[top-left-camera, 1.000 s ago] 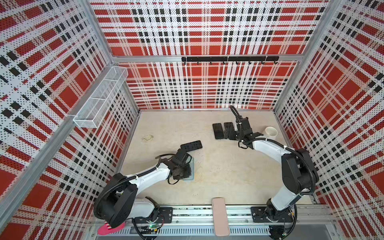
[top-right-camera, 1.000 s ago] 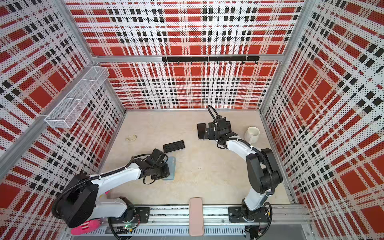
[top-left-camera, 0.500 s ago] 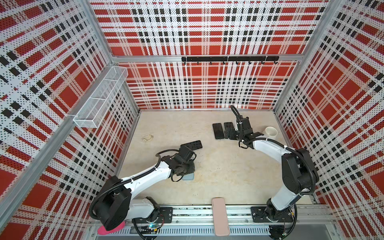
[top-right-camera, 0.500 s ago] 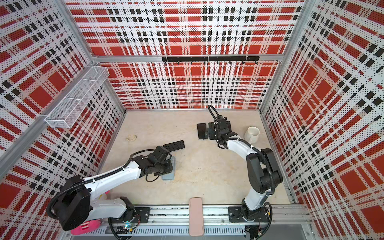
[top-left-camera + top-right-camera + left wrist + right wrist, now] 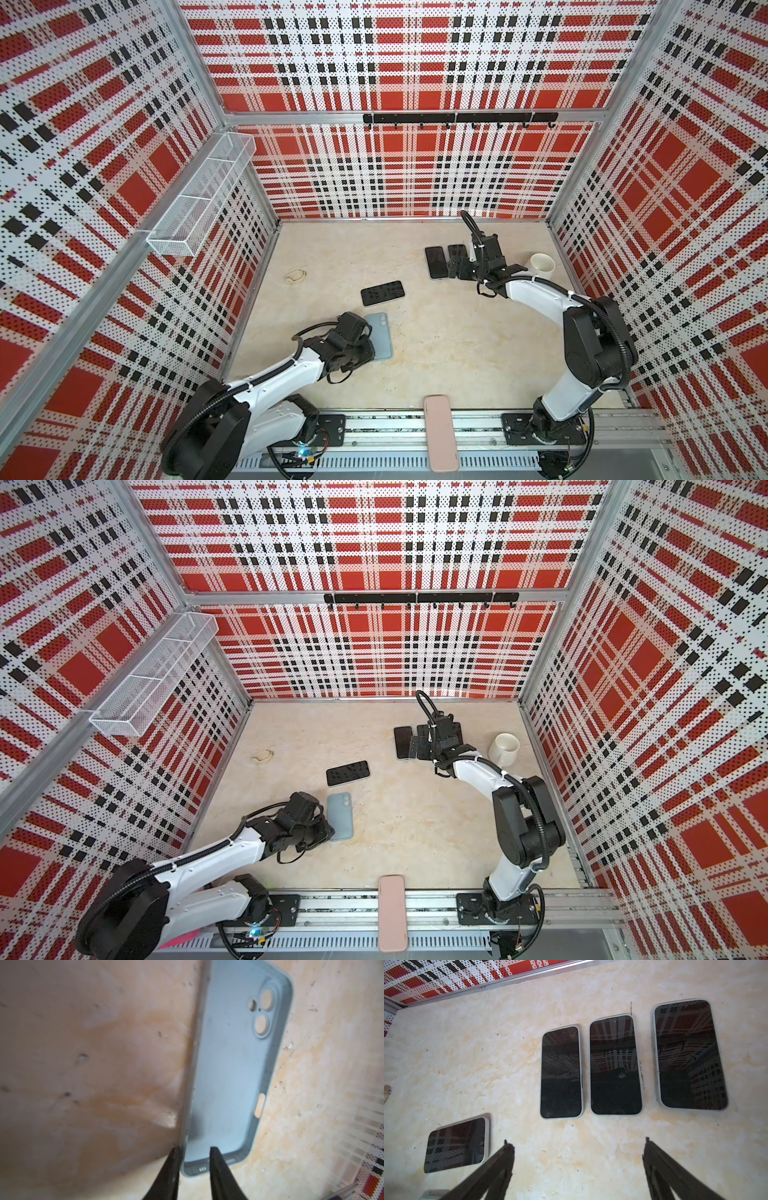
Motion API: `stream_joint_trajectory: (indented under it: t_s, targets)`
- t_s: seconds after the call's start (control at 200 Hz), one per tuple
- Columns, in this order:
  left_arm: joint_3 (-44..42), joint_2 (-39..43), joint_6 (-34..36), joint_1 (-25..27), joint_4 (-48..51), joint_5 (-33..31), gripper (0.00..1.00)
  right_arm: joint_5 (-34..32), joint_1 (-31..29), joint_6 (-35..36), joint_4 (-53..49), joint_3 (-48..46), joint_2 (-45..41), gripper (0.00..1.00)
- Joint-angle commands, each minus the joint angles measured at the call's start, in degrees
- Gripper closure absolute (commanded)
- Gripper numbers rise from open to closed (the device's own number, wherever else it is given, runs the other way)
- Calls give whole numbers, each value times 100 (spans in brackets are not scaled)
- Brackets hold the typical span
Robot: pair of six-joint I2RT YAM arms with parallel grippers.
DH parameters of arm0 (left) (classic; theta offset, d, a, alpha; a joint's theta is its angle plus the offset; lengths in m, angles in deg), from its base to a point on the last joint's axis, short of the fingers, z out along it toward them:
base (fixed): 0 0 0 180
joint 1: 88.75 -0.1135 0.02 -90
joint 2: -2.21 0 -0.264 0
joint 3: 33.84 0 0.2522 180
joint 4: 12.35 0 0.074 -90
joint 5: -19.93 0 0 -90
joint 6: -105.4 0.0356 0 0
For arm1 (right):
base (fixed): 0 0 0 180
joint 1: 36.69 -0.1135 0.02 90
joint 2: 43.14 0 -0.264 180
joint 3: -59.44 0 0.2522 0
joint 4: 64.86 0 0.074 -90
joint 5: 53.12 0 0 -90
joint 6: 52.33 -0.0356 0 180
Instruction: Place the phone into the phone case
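Note:
The phone (image 5: 382,293) (image 5: 348,773) lies screen up and alone mid-table, and shows in the right wrist view (image 5: 456,1145). The light blue phone case (image 5: 380,336) (image 5: 340,816) lies hollow side up just in front of it. My left gripper (image 5: 370,353) (image 5: 193,1148) straddles one long side wall of the case (image 5: 228,1064) near a corner. Its jaws are only narrowly apart: one finger is outside the wall, the other inside and off it. My right gripper (image 5: 454,267) (image 5: 576,1142) hovers wide open and empty near the back.
Three cased phones (image 5: 560,1072) (image 5: 615,1066) (image 5: 689,1055) lie in a row under the right gripper. A white cup (image 5: 542,266) stands at the right wall. A pink case (image 5: 440,432) rests on the front rail. A small beige loop (image 5: 296,275) lies at the left.
The left gripper has drawn back off the case, so more of it shows, and its jaws have widened a little. The right arm has hardly moved.

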Motion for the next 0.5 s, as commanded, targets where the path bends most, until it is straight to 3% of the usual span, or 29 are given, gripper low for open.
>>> stream_joint_trajectory:
  t_s: [0.0, 0.085, 0.19, 0.331, 0.496]
  targets:
    - [-121, -393, -661, 464, -1343, 368, 72, 43, 24, -8, 107, 116, 85, 2]
    - [13, -952, -1004, 819, -2237, 528, 73, 3, 27, 10, 86, 99, 51, 2]
    - [697, -1742, -743, 969, -2522, 332, 72, -60, 26, 24, 73, 65, -15, 1]
    - [1831, -2451, 36, 891, -1997, 91, 71, -157, 36, 77, 4, 16, -136, 1]
    - [2249, -2341, 530, 808, -1380, -63, 70, -214, 86, 62, 12, -88, -266, 1]
